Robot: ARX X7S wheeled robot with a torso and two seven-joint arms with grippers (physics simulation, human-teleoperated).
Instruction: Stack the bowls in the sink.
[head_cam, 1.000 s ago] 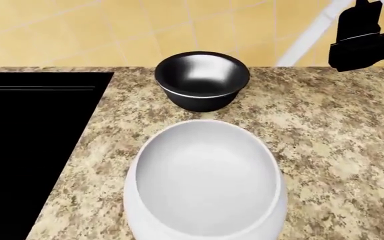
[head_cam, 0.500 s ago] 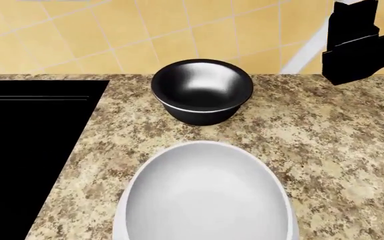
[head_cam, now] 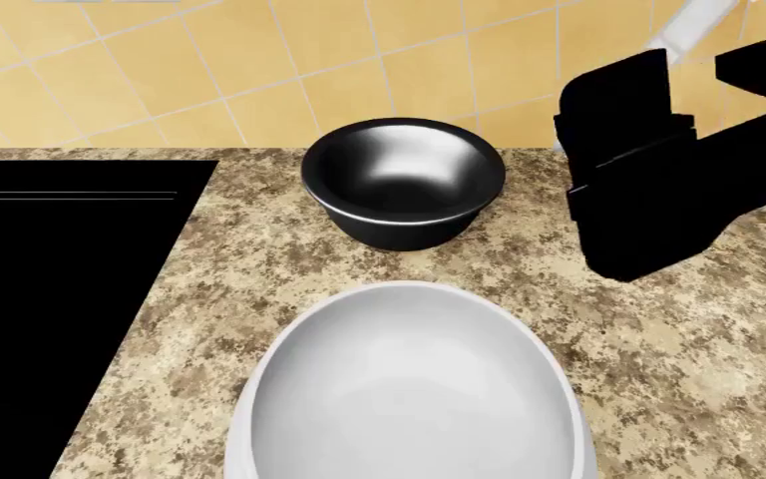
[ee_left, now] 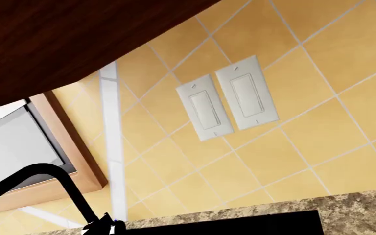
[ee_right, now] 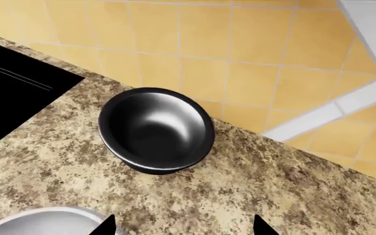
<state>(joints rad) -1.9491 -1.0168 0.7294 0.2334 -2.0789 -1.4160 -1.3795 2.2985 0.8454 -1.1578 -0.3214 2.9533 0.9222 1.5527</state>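
Observation:
The smaller black bowl (head_cam: pixel 403 180) with its black inside stands upright on the granite near the tiled wall. The large white bowl (head_cam: pixel 410 394) sits in front of it at the counter's near edge. The black sink (head_cam: pixel 51 299) lies to their left. My right gripper (ee_right: pixel 183 228) hovers open above the counter, with bare granite between its two dark fingertips (ee_right: pixel 106 226). In the right wrist view the black bowl (ee_right: pixel 156 129) lies ahead of the tips and the white bowl's rim (ee_right: pixel 41 223) beside one. The right arm's black bulk (head_cam: pixel 656 190) hangs right of the black bowl. My left gripper does not show.
The speckled granite counter (head_cam: pixel 676 349) runs on to the right of the bowls. In the left wrist view I see the tiled wall with two light switches (ee_left: pixel 227 100), a dark faucet (ee_left: pixel 47 178), a window frame and a wooden cabinet overhead.
The right arm has come down and to the left, now large beside the black bowl. The head view tilted a little earlier on. Neither bowl has moved.

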